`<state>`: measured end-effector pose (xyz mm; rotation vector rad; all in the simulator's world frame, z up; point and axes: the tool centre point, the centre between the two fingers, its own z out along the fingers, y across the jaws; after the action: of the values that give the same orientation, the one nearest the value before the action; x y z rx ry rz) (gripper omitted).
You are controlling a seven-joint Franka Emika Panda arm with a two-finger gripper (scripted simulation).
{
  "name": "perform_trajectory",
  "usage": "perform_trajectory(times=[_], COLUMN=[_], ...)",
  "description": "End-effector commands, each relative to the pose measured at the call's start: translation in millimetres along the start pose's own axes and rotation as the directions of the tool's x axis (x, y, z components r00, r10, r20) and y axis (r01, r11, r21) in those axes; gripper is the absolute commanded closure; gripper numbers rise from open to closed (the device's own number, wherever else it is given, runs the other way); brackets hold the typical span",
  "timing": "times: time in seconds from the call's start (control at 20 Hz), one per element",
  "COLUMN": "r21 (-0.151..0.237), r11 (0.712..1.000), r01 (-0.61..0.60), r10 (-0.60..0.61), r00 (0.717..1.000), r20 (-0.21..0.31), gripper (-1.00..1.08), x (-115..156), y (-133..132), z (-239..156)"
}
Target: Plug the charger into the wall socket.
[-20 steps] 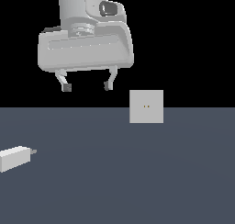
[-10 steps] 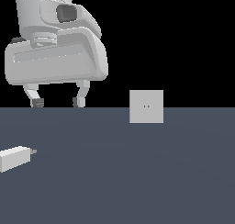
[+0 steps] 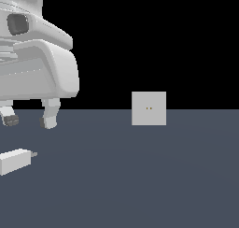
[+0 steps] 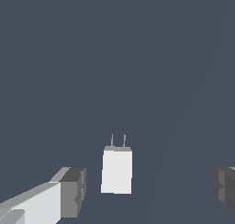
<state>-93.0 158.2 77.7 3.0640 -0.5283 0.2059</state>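
**A:** At the exterior view's left, what do you make out?

**B:** The large white robot gripper (image 3: 29, 121) with its dark-tipped fingers hangs low there, just above the flat slate-grey floor (image 3: 140, 185). A second ago it sat higher and nearer the middle; it has swung across and dropped toward the small off-white rectangular charger (image 3: 15, 161), which lies on its side at that left edge, in the same spot as before, its short grey prongs pointing toward the exterior view's right.

**A:** And the socket?

**B:** The flat light-grey square wall socket plate (image 3: 149, 108) stands upright, well apart from the charger, its two tiny yellowish holes at the centre. It hasn't shifted.

**A:** What does the wrist view add?

**B:** The charger (image 4: 116, 170) lies between the two grey finger pads (image 4: 73, 192), touching neither. The jaws stand wide open, holding nothing, with clear room on both sides of the block.

**A:** So what does the move mean?

**B:** I'd judge the approach is nearly finished: the fingers straddle the charger's line, so a little more descent and a squeeze should come next. Carrying and inserting are not yet begun.
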Motion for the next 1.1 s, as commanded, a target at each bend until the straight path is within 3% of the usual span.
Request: perform_trajectory(times=[0.0,1.05], r21=[-0.001,-0.004], r11=[1.0,0.999], r01=[-0.017,-0.046], r10=[0.017,0.046], r00=[1.0,0.999], r20=[-0.004,-0.011], gripper=[-0.92,-0.92], x=[-5.4,-18.5], y=[-6.6,-19.6], z=[4.6,36.6])
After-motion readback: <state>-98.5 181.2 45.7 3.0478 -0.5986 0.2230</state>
